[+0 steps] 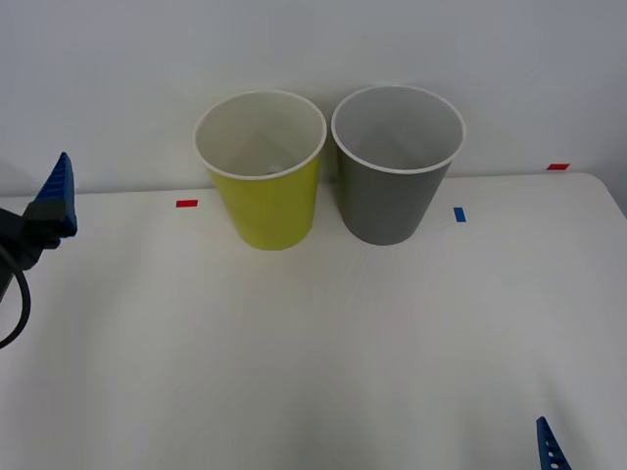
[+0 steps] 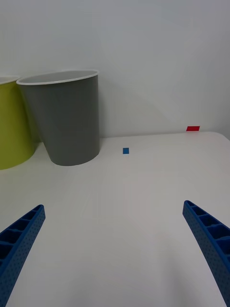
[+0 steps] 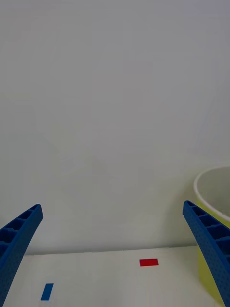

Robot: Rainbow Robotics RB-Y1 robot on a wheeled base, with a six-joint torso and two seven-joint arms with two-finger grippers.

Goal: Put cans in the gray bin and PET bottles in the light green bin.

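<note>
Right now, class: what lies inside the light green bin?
The light green bin shows a white inside with a faint pale shape near its bottom; what it is cannot be told. Its near wall hides the front floor.

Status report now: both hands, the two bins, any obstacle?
Left hand open, raised at table's left edge. Right hand open, low, near right. Light green bin and gray bin upright, side by side. No obstacle.

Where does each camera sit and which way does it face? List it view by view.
Front view: above the arms, looking down at the white table, light green bin and gray bin; left gripper at the left edge.
Right wrist view: low, facing the gray bin; right gripper open.
Left wrist view: facing the wall; left gripper open.
Shared: all three show the light green bin.
</note>
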